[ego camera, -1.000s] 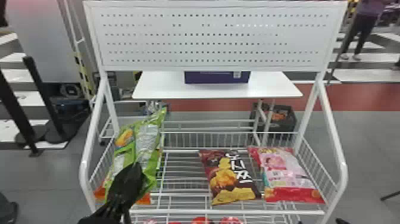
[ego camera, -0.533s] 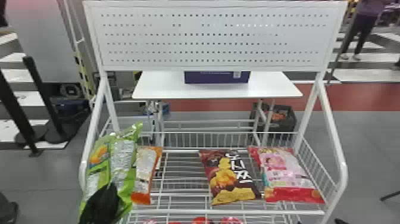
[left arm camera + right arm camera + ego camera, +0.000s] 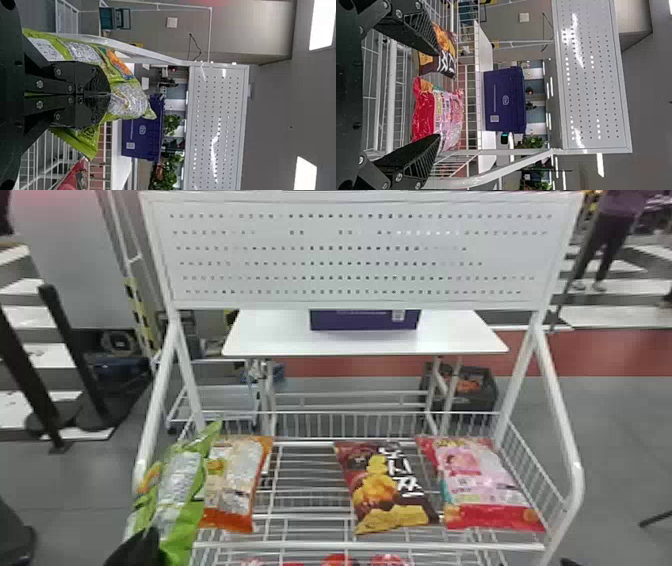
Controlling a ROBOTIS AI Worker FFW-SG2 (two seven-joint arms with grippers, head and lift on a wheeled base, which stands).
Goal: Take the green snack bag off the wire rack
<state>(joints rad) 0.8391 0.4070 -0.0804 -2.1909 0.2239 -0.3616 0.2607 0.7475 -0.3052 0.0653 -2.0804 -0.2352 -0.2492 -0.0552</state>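
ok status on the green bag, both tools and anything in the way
Left tool shut on green snack bag, bag at rack's left side; right tool open, empty; orange bag close beside the green one.

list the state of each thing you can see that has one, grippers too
left gripper: shut on the green bag
green bag: held, creased
right gripper: open, empty
orange bag: lying on rack
brown bag: lying on rack
pink-red bag: lying on rack
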